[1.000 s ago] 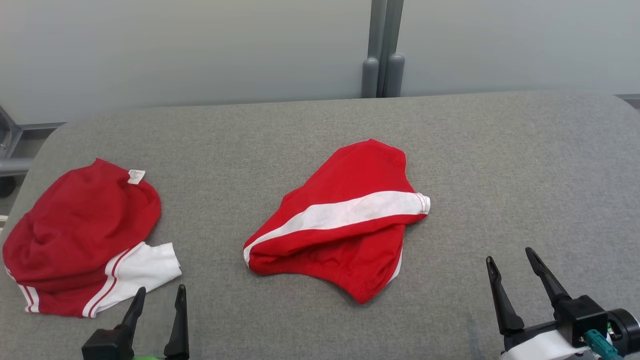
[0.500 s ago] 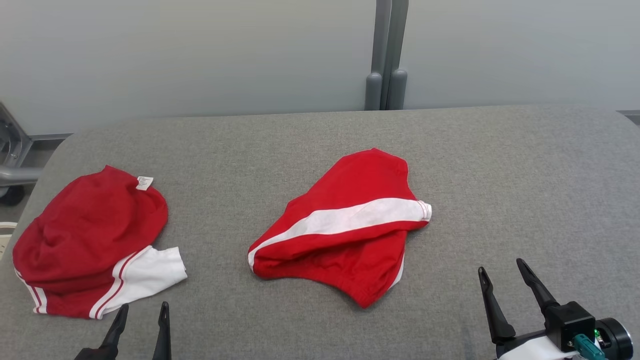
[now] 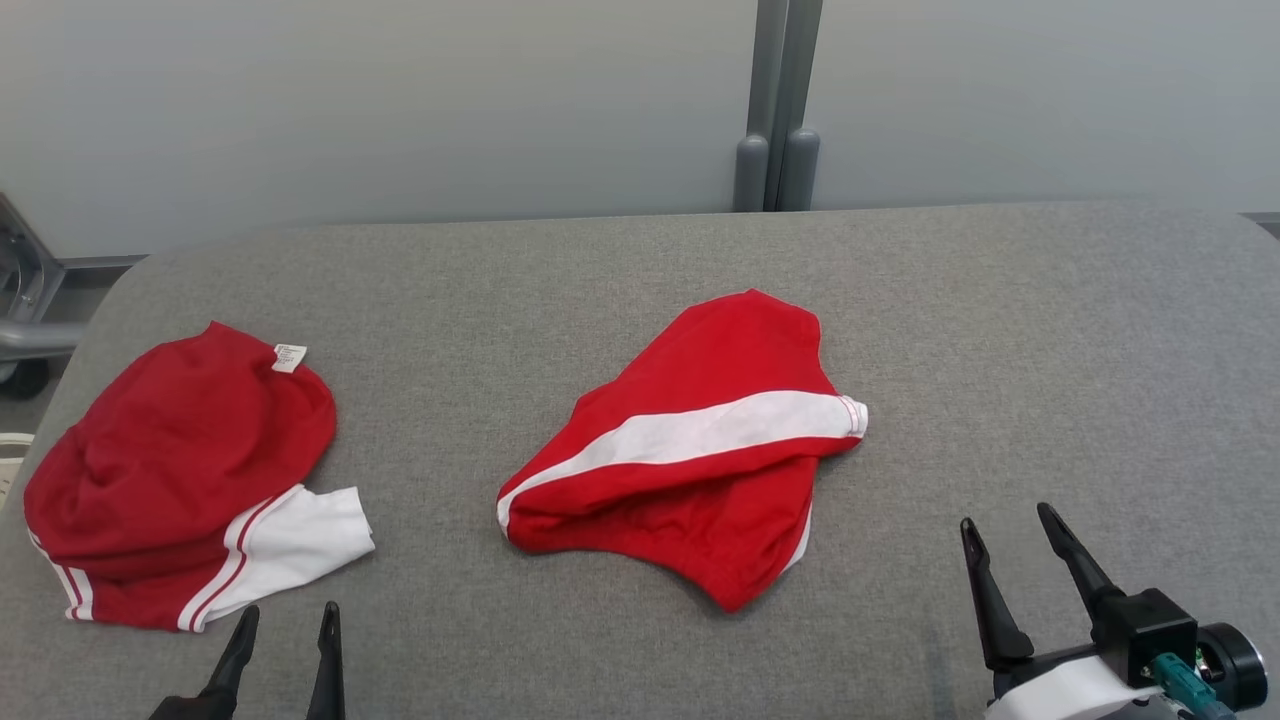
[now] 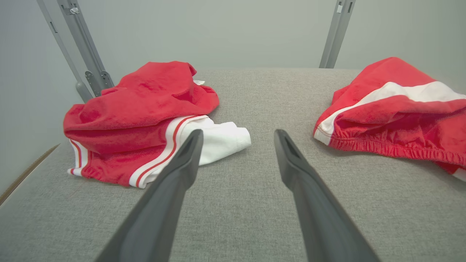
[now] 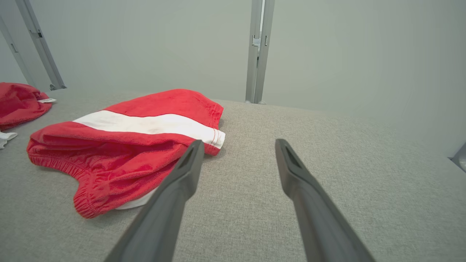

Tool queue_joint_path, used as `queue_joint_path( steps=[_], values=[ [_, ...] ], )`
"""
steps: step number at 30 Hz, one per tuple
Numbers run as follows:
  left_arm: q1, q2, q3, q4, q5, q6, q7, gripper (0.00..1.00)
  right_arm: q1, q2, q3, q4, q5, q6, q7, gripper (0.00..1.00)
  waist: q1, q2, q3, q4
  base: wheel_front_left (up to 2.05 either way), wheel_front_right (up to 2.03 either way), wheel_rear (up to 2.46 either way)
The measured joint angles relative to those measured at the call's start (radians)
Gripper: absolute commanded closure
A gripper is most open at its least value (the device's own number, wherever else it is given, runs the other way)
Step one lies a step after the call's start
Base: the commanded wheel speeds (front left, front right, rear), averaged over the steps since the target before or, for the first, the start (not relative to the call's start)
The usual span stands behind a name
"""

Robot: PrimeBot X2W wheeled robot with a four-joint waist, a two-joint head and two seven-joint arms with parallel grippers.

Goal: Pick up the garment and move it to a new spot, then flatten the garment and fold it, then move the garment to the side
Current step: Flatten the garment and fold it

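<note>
A red garment point(image 3: 700, 440) with a broad white stripe lies crumpled in the middle of the grey padded table point(image 3: 1050, 330); it is also seen in the left wrist view point(image 4: 397, 120) and the right wrist view point(image 5: 120, 145). A second red and white garment point(image 3: 180, 470) lies bunched at the left, a small label on top, and is close ahead in the left wrist view point(image 4: 142, 109). My left gripper point(image 3: 287, 610) stands open just in front of that one point(image 4: 238, 133). My right gripper point(image 3: 1005, 516) is open and empty, to the right of the middle garment point(image 5: 239, 142).
A pale wall with a grey upright post point(image 3: 780, 100) runs behind the table. The table's rounded left edge point(image 3: 90, 300) has grey metal framework point(image 3: 25, 300) beyond it. Bare grey padding stretches to the right of the middle garment.
My left gripper has drawn back toward the near edge, away from the left garment. The camera has shifted slightly. Both garments lie as before and the right gripper has barely moved.
</note>
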Motion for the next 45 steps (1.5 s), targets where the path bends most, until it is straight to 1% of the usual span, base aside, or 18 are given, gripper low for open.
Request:
queue_joint_path(
  steps=[2, 4, 6, 8, 9, 10, 11, 13, 15, 19, 23, 27, 32, 38, 39, 43, 44, 45],
  values=[
    [-0.007, -0.012, 0.001, 0.0, -0.002, -0.009, 0.0, 0.0, -0.019, 0.006, -0.004, 0.0, 0.017, 0.0, 0.0, 0.0, 0.0, 0.0, 0.009, 0.0, 0.0, 0.0, 0.0],
    [-0.028, -0.043, -0.001, -0.001, -0.035, -0.016, 0.0, 0.0, -0.045, 0.012, -0.004, 0.019, 0.042, 0.0, 0.0, 0.0, 0.0, 0.0, 0.021, -0.001, 0.0, 0.0, 0.0],
    [-0.067, -0.051, -0.028, 0.015, -0.052, -0.023, 0.0, 0.0, -0.09, 0.014, 0.006, 0.063, 0.065, 0.0, 0.0, 0.0, 0.0, 0.0, 0.04, -0.001, 0.0, 0.0, 0.0],
    [-0.126, -0.066, -0.053, 0.036, -0.102, -0.027, 0.016, 0.0, -0.156, 0.013, 0.02, 0.131, 0.079, 0.0, 0.0, 0.0, 0.0, 0.0, 0.064, 0.0, 0.0, 0.0, 0.0],
    [-0.159, -0.066, -0.073, 0.048, -0.109, -0.028, 0.036, 0.0, -0.191, 0.011, 0.027, 0.171, 0.08, 0.0, 0.0, 0.0, 0.0, 0.0, 0.076, 0.0, 0.0, 0.0, 0.0],
    [-0.19, -0.071, -0.083, 0.06, -0.138, -0.03, 0.057, 0.0, -0.224, 0.009, 0.029, 0.211, 0.084, 0.0, 0.002, 0.0, 0.0, 0.0, 0.088, 0.001, 0.0, 0.0, 0.0],
    [-0.221, -0.08, -0.092, 0.073, -0.176, -0.031, 0.082, 0.0, -0.257, 0.008, 0.03, 0.25, 0.096, 0.0, 0.016, 0.0, 0.0, 0.0, 0.1, 0.003, 0.0, 0.0, 0.0],
    [-0.275, -0.087, -0.112, 0.111, -0.218, -0.031, 0.134, 0.0, -0.326, 0.007, 0.039, 0.321, 0.113, 0.0, 0.051, 0.0, 0.0, 0.0, 0.123, 0.007, 0.0, 0.0, 0.0],
    [-0.322, -0.094, -0.123, 0.144, -0.274, -0.032, 0.182, 0.0, -0.39, 0.004, 0.068, 0.384, 0.131, 0.0, 0.09, 0.0, 0.0001, 0.0, 0.142, 0.01, 0.0, 0.0, 0.0],
    [-0.37, -0.102, -0.165, 0.191, -0.346, -0.032, 0.274, 0.0, -0.49, -0.005, 0.138, 0.49, 0.164, 0.0, 0.132, 0.0, 0.0001, 0.0, 0.169, 0.016, 0.0, 0.0, 0.0],
    [-0.394, -0.107, -0.183, 0.207, -0.42, -0.032, 0.348, 0.0, -0.565, -0.009, 0.158, 0.572, 0.199, 0.0, 0.136, 0.0, 0.0002, 0.0, 0.182, 0.02, 0.0, 0.0, 0.0],
    [-0.41, -0.112, -0.205, 0.207, -0.486, -0.032, 0.415, 0.0, -0.62, -0.029, 0.175, 0.646, 0.222, 0.0, 0.135, 0.0, 0.0001, 0.0, 0.192, 0.03, 0.0, 0.0, 0.0],
    [-0.426, -0.113, -0.245, 0.185, -0.544, -0.032, 0.456, 0.0, -0.671, -0.032, 0.224, 0.727, 0.278, 0.0, 0.141, 0.0, 0.0001, 0.0, 0.203, 0.047, 0.0, 0.0, 0.0],
    [-0.449, -0.106, -0.273, 0.204, -0.576, -0.032, 0.468, 0.0, -0.708, -0.039, 0.277, 0.799, 0.331, 0.0, 0.121, 0.0, 0.0001, 0.0, 0.211, 0.065, 0.0, 0.0, 0.0],
    [-0.453, -0.105, -0.282, 0.213, -0.594, -0.032, 0.471, 0.0, -0.712, -0.034, 0.309, 0.807, 0.361, 0.0, 0.113, 0.0, 0.0001, 0.0, 0.209, 0.066, 0.0, 0.0, 0.0],
    [-0.473, -0.101, -0.291, 0.233, -0.618, -0.032, 0.467, 0.0, -0.716, -0.041, 0.37, 0.809, 0.427, 0.0, 0.104, 0.0, 0.0001, 0.0, 0.203, 0.065, 0.0, 0.0, 0.0],
    [-0.476, -0.101, -0.293, 0.239, -0.63, -0.032, 0.467, 0.0, -0.718, -0.047, 0.384, 0.81, 0.441, 0.0, 0.104, 0.16, 0.0001, 0.0, 0.202, 0.065, 0.0, 0.0, 0.0],
    [-0.48, -0.102, -0.294, 0.246, -0.642, -0.032, 0.466, 0.0, -0.721, -0.054, 0.396, 0.811, 0.454, 0.0, 0.104, 0.5, 0.0001, 0.0, 0.201, 0.064, 0.0, 0.0, 0.0]
  ],
)
